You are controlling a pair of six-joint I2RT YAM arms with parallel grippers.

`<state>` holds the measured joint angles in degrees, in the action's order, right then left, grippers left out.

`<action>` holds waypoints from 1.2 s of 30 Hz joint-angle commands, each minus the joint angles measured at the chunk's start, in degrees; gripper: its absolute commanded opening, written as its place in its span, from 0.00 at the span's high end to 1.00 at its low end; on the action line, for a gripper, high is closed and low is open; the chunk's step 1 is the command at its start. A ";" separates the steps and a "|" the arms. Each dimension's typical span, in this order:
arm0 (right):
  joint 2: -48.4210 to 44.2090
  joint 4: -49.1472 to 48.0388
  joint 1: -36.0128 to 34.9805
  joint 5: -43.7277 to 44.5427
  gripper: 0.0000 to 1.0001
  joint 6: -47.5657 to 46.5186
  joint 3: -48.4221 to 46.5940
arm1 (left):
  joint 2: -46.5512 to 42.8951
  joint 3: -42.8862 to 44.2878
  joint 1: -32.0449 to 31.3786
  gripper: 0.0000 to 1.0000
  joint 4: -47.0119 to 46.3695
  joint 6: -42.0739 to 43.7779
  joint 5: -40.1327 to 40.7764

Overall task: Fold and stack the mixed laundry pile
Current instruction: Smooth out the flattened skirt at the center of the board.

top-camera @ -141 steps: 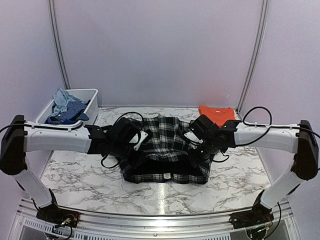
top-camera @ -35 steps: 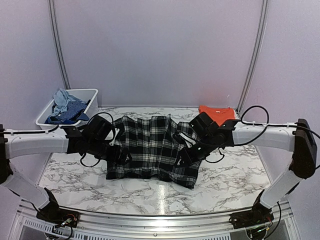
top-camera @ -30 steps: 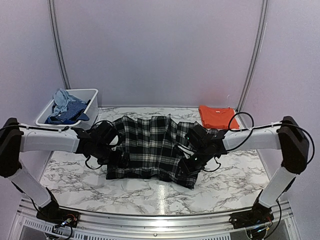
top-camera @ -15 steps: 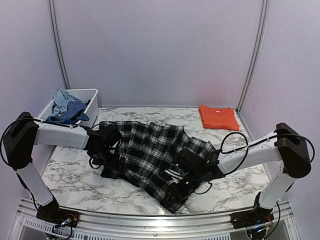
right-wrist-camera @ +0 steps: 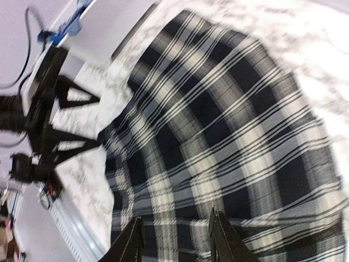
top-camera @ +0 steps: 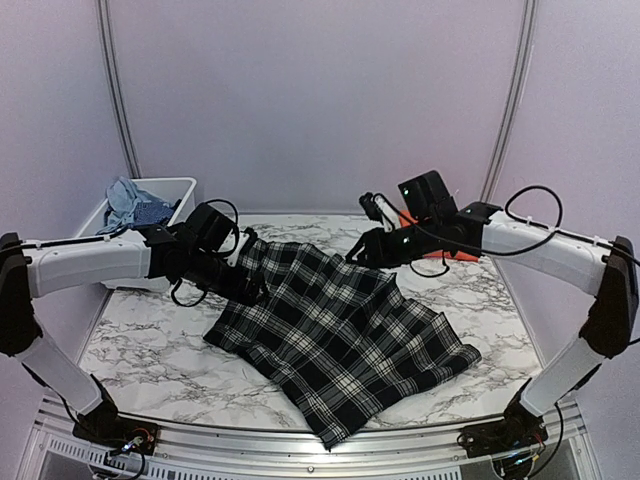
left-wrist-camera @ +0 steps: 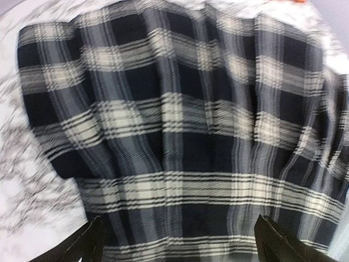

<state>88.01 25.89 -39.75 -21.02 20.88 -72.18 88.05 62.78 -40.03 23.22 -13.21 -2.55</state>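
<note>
Marble table (top-camera: 140,352) | plaid piece (top-camera: 340,340) spread | left gripper (left-wrist-camera: 179,224) wide | right gripper (right-wrist-camera: 175,219) narrow, grip unclear

The plaid (top-camera: 340,335) has gone from a bunched fold to a flat, diagonal spread. The right gripper (top-camera: 372,246) has risen from the plaid's near right corner to just above its far corner. The left gripper (top-camera: 243,285) has shifted from the plaid's left edge to its far left corner, fingers wide apart.

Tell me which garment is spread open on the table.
The large black-and-white plaid cloth: it lies spread across the marble table; the pale blue denim garment sits bunched in the white plastic bin.
</note>
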 commanded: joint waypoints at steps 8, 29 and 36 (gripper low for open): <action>23.78 13.20 3.76 5.18 0.77 -6.53 -18.16 | 5.49 -0.18 -2.29 0.03 -6.85 -0.29 -5.48; 12.17 17.15 14.89 10.53 0.52 -9.00 -14.16 | 7.93 -5.51 2.26 0.02 -1.16 -2.72 3.14; 0.29 15.74 12.60 3.02 0.63 -7.22 -1.01 | 1.04 -3.03 0.69 0.01 -4.69 0.47 -3.66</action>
<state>90.50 40.84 -25.02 -13.87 12.23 -79.44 92.99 56.73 -38.41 19.53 -14.83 -2.59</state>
